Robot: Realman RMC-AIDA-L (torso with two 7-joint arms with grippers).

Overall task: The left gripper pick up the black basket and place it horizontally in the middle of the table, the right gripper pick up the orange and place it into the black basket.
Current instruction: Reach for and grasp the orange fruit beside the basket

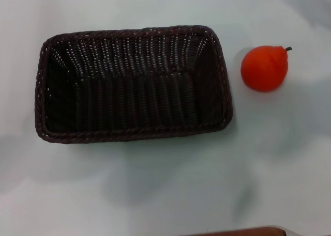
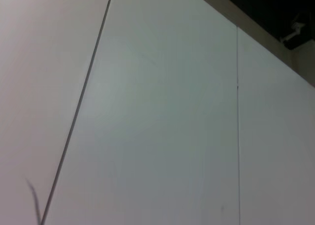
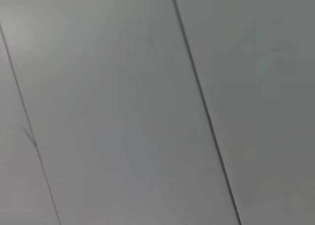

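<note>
Basket [image 1: 133, 83] lengthwise left-to-right, orange [image 1: 264, 68] just right.

A reddish-brown edge [image 1: 243, 231] is peeking in at the near side in the head view. Pale panels [image 2: 162, 126] crossed by thin dark seams [image 2: 78, 107] are filling both wrist views.

A brown object [image 1: 235, 231] is cut off by the head view's lower edge and cannot be identified.
</note>
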